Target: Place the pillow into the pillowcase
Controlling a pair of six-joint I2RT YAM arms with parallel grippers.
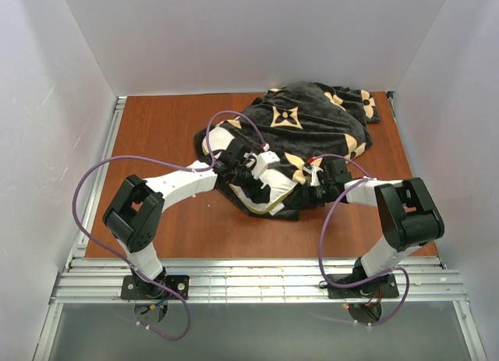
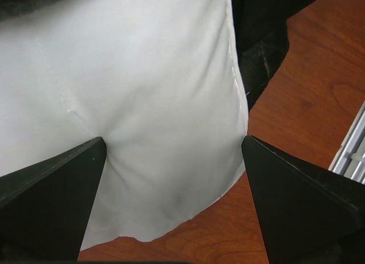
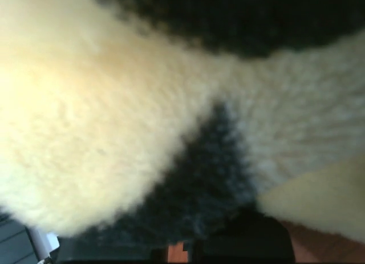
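Observation:
The black plush pillowcase point(image 1: 308, 119) with tan flowers lies bunched at the back right of the table. The white pillow point(image 1: 261, 194) sticks out of its near opening, with the yellow band point(image 1: 273, 209) along its lower edge. My left gripper point(image 1: 261, 168) is open over the pillow's exposed end. In the left wrist view its jaws point(image 2: 174, 141) stand wide apart with the white pillow fabric point(image 2: 142, 93) between them. My right gripper point(image 1: 315, 177) sits at the pillowcase's near edge. In the right wrist view plush pillowcase fabric point(image 3: 217, 178) fills the frame and the jaws appear shut on it.
The wooden table point(image 1: 164, 127) is walled by white panels on three sides. A metal rail point(image 1: 257, 283) runs along the near edge and another point(image 1: 105, 166) along the left. Purple cables loop from both arms.

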